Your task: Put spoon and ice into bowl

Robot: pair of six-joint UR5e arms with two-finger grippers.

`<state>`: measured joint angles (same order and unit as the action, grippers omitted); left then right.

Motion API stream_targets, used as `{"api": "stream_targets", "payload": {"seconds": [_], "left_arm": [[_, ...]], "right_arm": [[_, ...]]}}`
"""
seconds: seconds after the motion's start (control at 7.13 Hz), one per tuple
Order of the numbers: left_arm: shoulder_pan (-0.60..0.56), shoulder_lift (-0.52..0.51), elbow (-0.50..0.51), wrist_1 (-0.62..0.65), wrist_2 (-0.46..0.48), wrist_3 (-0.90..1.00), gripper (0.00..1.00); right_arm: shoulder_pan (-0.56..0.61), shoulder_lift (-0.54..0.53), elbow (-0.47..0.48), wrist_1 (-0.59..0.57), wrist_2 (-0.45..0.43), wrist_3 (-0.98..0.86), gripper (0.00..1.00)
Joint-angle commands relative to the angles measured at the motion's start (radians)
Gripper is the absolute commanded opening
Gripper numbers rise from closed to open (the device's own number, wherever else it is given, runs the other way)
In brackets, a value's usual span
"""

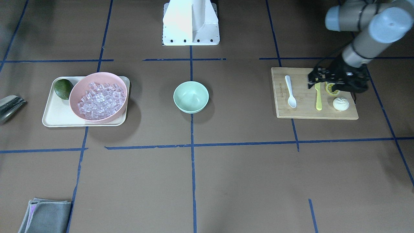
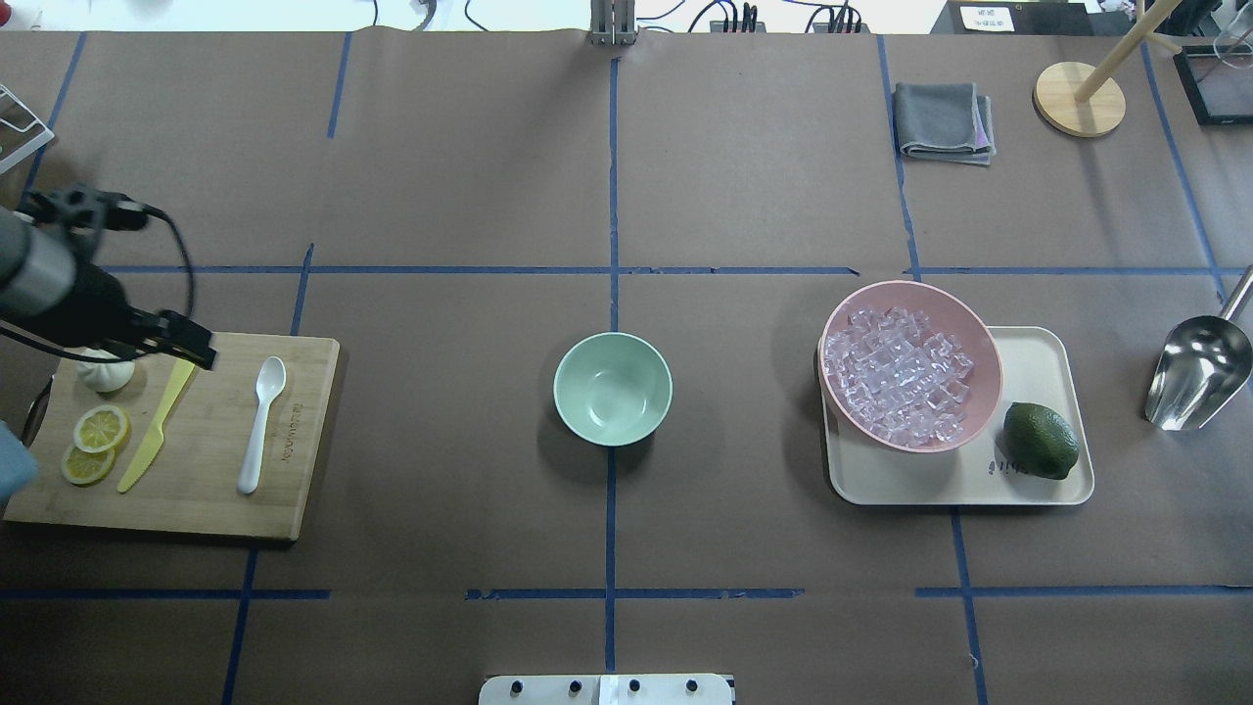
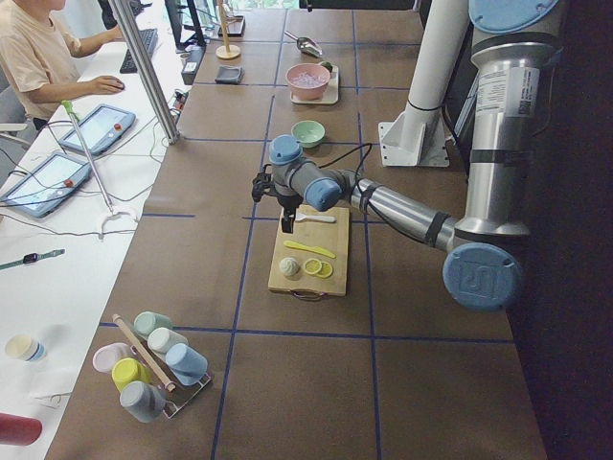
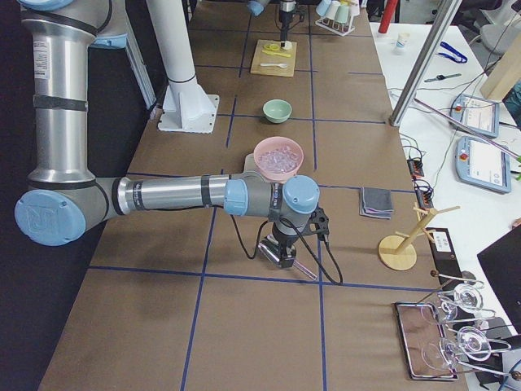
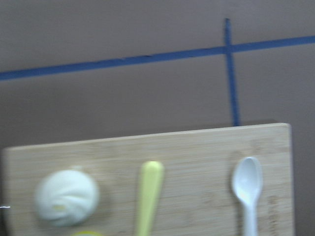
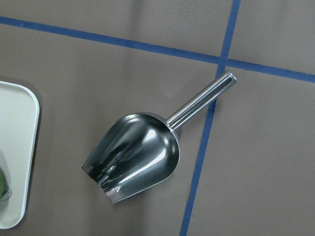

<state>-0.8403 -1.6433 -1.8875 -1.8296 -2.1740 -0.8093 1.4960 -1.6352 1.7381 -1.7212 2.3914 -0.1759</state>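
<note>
The right wrist and left views show the steel scoop (image 6: 135, 157) whole; the overhead view cuts its handle off. The right gripper (image 4: 280, 256) shows only from the right side, pointing down over the scoop, wide open. The spoon (image 2: 260, 423) lies on the cutting board (image 2: 215, 499), near the left gripper (image 2: 196, 351), which is wide open too. The ice (image 2: 896, 377) fills the pink bowl (image 2: 979, 338); the mint bowl (image 2: 613, 388) stands mid-table. The left arm reaches low over the yellow knife (image 2: 155, 431)

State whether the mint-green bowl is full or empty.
Empty: the mint-green bowl shows only its bare inside.
</note>
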Motion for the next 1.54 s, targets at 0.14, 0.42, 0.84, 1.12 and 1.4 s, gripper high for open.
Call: {"api": "stream_targets", "payload": {"seconds": [0.14,0.42,0.84,1.12,1.4], "left_arm": [[0.125,-0.091,0.112,-0.004,0.062,-0.067,0.89],[0.124,-0.078,0.116,-0.004,0.053,-0.062,0.66],[0.122,-0.078,0.111,-0.004,0.051,-0.065,0.13],[0.122,-0.076,0.111,-0.004,0.052,-0.070,0.06],[0.118,-0.079,0.055,-0.002,0.049,-0.077,0.00]], "right_arm": [[-0.002,-0.002,-0.002,-0.001,0.000,0.000,1.00],[-0.002,-0.002,-0.003,-0.001,0.000,0.000,1.00],[-0.003,-0.002,-0.003,-0.003,0.000,0.000,1.00],[-0.003,-0.003,-0.006,-0.003,0.002,0.000,1.00],[-0.003,-0.003,-0.005,-0.003,0.003,0.001,1.00]]}}
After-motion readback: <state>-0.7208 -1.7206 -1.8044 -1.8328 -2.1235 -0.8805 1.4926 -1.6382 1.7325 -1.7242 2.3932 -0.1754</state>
